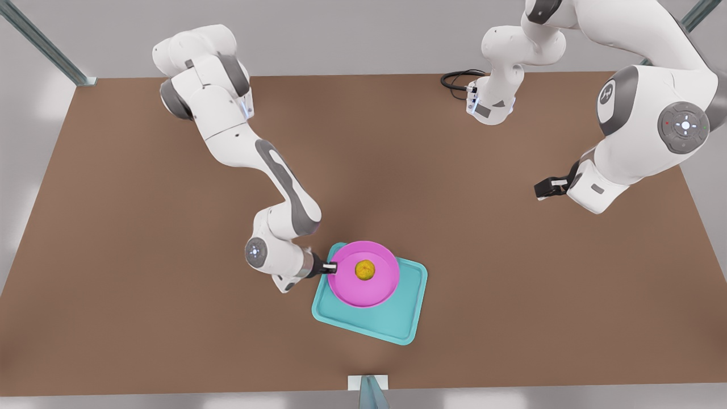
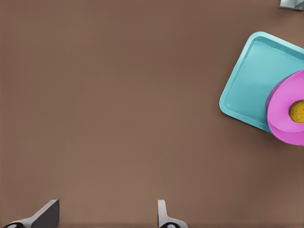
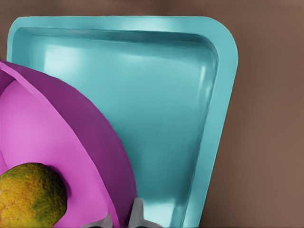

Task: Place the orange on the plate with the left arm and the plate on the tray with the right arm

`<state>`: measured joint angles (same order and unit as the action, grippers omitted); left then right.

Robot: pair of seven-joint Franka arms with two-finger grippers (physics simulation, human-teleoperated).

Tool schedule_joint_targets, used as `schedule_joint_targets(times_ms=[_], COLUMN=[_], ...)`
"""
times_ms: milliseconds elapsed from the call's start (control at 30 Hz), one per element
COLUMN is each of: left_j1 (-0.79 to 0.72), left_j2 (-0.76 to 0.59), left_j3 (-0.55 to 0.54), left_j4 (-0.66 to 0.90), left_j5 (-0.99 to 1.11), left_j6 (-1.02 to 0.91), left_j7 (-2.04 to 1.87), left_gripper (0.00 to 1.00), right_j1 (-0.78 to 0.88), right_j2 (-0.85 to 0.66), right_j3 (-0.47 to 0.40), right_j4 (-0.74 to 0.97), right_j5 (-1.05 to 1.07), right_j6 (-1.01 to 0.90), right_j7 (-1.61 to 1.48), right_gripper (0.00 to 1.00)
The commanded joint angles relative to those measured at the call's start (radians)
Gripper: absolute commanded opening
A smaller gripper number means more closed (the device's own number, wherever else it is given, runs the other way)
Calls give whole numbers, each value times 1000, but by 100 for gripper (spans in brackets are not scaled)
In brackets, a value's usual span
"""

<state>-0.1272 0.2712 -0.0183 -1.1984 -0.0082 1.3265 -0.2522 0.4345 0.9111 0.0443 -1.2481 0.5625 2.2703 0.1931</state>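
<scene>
Over the tray (image 1: 404,318), orange-bearing (image 1: 365,270) plate (image 1: 352,289) in right gripper (image 1: 331,267).

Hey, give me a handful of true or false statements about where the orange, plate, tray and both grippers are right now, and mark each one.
1. The orange lies in the plate. True.
2. The plate is over the tray. True.
3. The right gripper hangs open away from the plate. False: it is shut on the plate's rim.
4. The left gripper holds the orange. False: it is open, well away from the tray.
5. The tray is magenta. False: it is teal.
</scene>
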Motion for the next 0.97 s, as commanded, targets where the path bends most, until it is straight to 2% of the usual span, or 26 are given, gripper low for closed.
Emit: schedule_joint_targets(times_ms=[0,167,200,433,467,500,567,600,633,733,833,933], left_j1=[0,0,0,0,0,0,0,0,0,0,-2,-2], left_j2=[-1,-1,-1,-1,-1,-1,-1,-1,-1,-1,-3,-3], left_j3=[0,0,0,0,0,0,0,0,0,0,-2,-2], left_j4=[0,-1,-1,0,0,0,0,-1,-1,-1,0,2], left_j5=[1,-1,1,1,1,1,-1,-1,-1,-1,-4,-1], left_j6=[-1,-1,-1,-1,-1,-1,-1,-1,-1,-1,-3,-3], left_j7=[4,4,2,-2,1,-1,-1,1,1,-6,-9,-10], left_gripper=[100,100,100,100,100,100,100,100,100,100,100,100], right_j1=[0,3,7,13,12,-6,-125,-157,-195,-232,-232,-237], right_j2=[28,54,52,-3,-38,-80,-155,-222,-308,-573,-807,-831], right_j3=[-4,-4,-4,-7,-30,-64,-118,-119,-129,-178,-178,-178], right_j4=[39,53,52,50,38,38,45,38,26,-5,-122,-129], right_j5=[-7,-7,-7,-18,-71,-122,-219,-375,-501,-685,-696,-696], right_j6=[5,38,38,20,-12,-219,-764,-909,-972,-969,-988,-1015], right_j7=[16,14,14,11,11,9,-40,-125,-150,-238,-235,-233], right_gripper=[21,21,100,100,100,100,100,100,100,100,100,100])
